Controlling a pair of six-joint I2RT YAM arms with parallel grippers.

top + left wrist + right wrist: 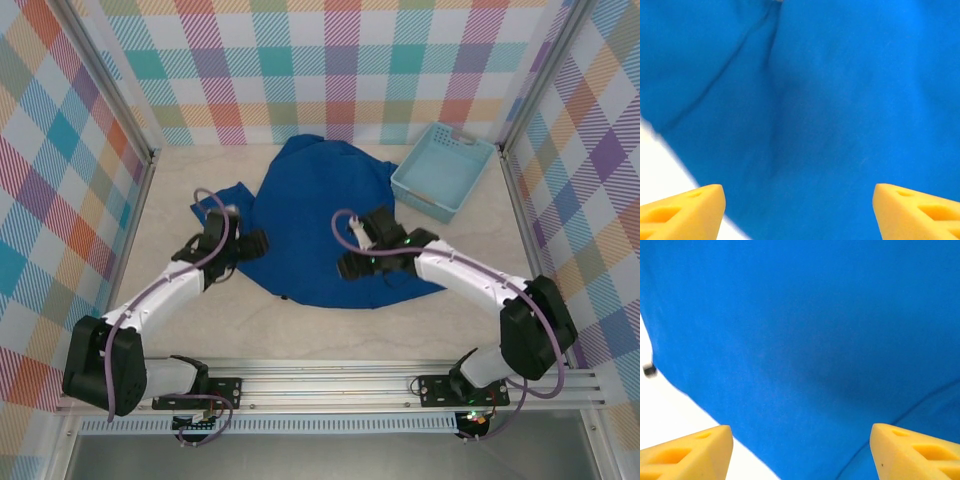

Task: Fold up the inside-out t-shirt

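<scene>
Apparently a fold is being set up: the shirt [320, 205] is being seen rumpled at the surface's [300, 330] centre. The left fingers [685, 210] at its 8 o'clock edge and the right fingers [690, 450] near 5 o'clock are being held apart, empty. Next, an edge grasp is being called for.

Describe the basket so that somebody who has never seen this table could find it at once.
Look at the pale wooden table walled by checked panels, then go to its far right corner. There, just right of the crumpled royal-blue t-shirt, sits a small rectangular basket, turned at an angle. It alone is light blue and hard-sided, with slotted walls, unlike the darker soft cloth.
</scene>
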